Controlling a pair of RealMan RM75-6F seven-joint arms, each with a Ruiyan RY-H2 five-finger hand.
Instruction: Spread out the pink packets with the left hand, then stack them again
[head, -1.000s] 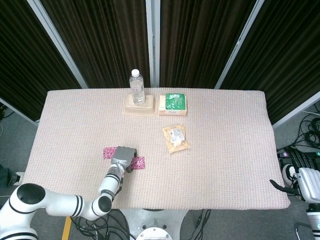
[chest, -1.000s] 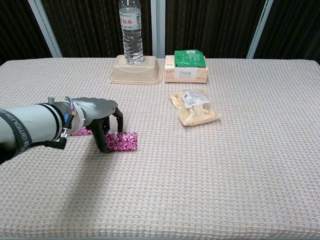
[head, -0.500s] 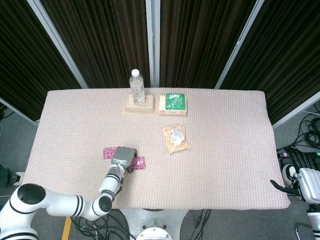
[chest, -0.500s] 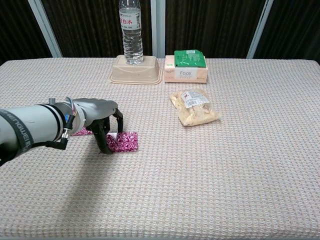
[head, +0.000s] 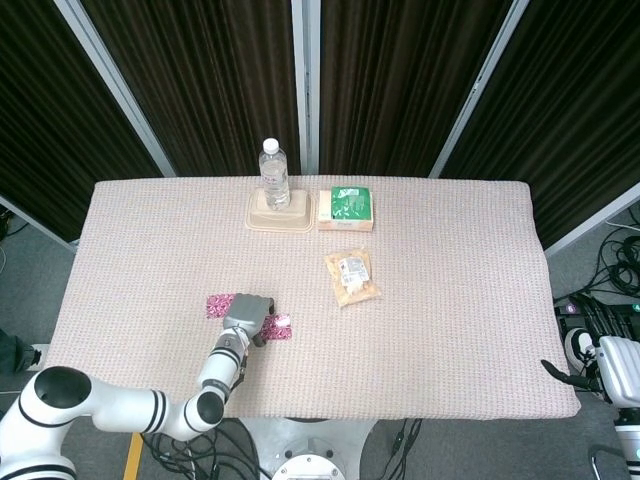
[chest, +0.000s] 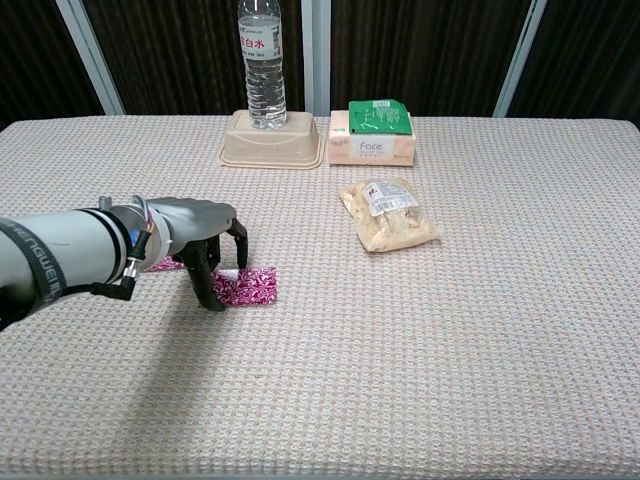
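Pink packets lie at lower left of the table (chest: 480, 330): one packet (chest: 250, 286) sits under the left hand's fingertips, a second packet (head: 216, 305) lies just left of the hand. Left hand (chest: 197, 235) arches over the first packet, fingers (chest: 212, 285) curled down and touching it; whether it grips cannot be told. Right hand is off the table, at the right edge of the head view.

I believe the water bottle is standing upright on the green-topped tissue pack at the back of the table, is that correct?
Not quite: the water bottle stands upright on the beige tray, not on the tissue pack. The green-topped tissue pack lies just beside that tray at the back of the table. The chest view shows this clearly.
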